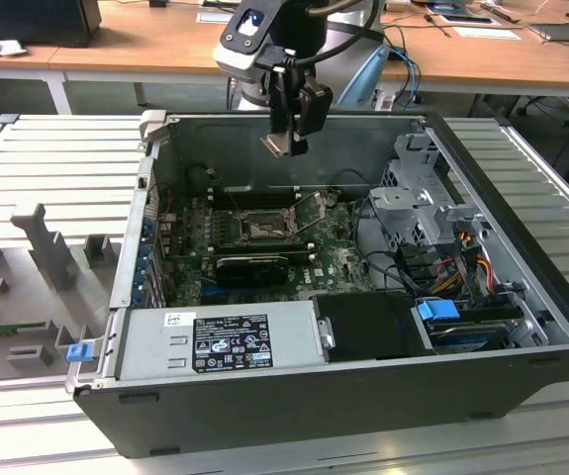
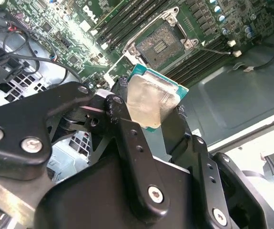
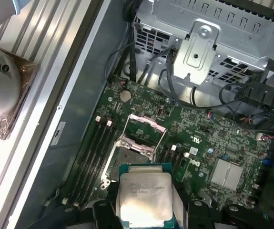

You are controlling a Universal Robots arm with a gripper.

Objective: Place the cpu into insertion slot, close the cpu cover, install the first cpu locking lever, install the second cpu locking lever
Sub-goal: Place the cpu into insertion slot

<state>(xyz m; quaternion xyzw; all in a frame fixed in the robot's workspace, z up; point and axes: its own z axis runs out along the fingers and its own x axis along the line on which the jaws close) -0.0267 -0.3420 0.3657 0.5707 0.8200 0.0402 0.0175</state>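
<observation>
One cpu [image 3: 145, 194], one insertion slot [image 3: 127, 160], one cpu cover [image 3: 147, 122]

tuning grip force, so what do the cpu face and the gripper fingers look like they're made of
The cpu: its pale silvery face looks like matte metal and takes a soft glare. The thin teal-green rim around it looks like circuit-board laminate.
The gripper's fingers: black with a dull sheen, either plastic or coated metal; the look leaves that open. The screws set in them are bright metal.
</observation>
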